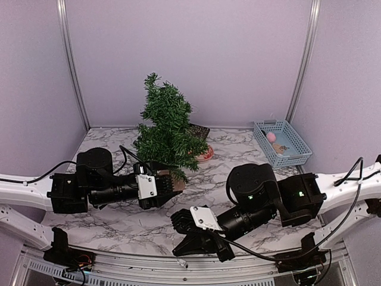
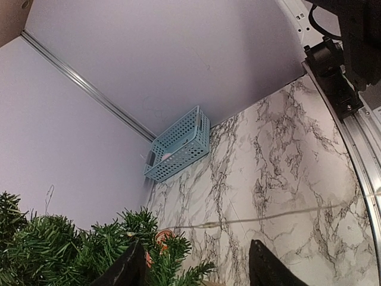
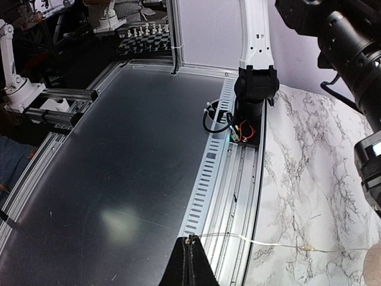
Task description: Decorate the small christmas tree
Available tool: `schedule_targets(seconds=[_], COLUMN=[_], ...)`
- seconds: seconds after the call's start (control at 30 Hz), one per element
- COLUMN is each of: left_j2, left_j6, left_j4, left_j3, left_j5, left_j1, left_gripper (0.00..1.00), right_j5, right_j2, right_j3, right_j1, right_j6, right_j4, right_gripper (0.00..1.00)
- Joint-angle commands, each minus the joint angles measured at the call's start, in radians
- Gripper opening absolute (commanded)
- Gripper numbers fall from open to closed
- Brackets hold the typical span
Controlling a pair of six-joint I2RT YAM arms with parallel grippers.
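- The small christmas tree (image 1: 164,128) stands at the centre of the overhead view, on the far half of the marble-patterned table (image 1: 119,223). Its tip leans slightly to the left of the frame, and its dark-green branches fill the lower left of the left wrist view.
- The left pincer (image 1: 174,185) is raised well above the table beside the tree, reaching in from the left of the frame.
- In the left wrist view its fingers (image 2: 130,268) stand well apart, one buried among the needles. A tan patch shows between them at the bottom edge. Whether they press on the tree's base cannot be told.
- The right pincer (image 3: 189,262) is at the lower centre of the overhead view, over the metal rail at the table's near edge and well apart from the tree.
- Its jaws are fully closed, and a thin pale thread (image 3: 268,243) starts at their tips. The thread runs right across the rail onto the table and carries a small bead.
- A light-blue perforated basket (image 2: 178,143) sits in the far right corner of the table, against the wall, with a pink ball (image 1: 271,136) inside it.
- An orange-rimmed object (image 1: 206,156) lies just right of the tree, partly hidden by branches.
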Motion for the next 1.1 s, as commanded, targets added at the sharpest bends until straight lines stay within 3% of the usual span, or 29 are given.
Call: schedule_targets(seconds=[0.0, 0.43, 1.07], left_j2=[-0.035, -0.059, 0.044], left_j6=[-0.021, -0.063, -0.094], left_j4=[0.122, 0.348, 0.409], left_j3=[-0.052, -0.155, -0.098], left_j5=[-0.007, -0.108, -0.073], left_j1=[-0.006, 0.0, 0.095], left_gripper=[0.61, 0.66, 0.58], right_j5=[0.024, 0.065, 0.305], right_j2=[-0.037, -0.166, -0.213], right_j3=[0.062, 0.045, 0.067], right_j1=[0.022, 0.057, 0.245], right_j6=[-0.014, 0.017, -0.017], right_j4=[-0.02, -0.035, -0.104], right_gripper=[0.0, 0.0, 0.0])
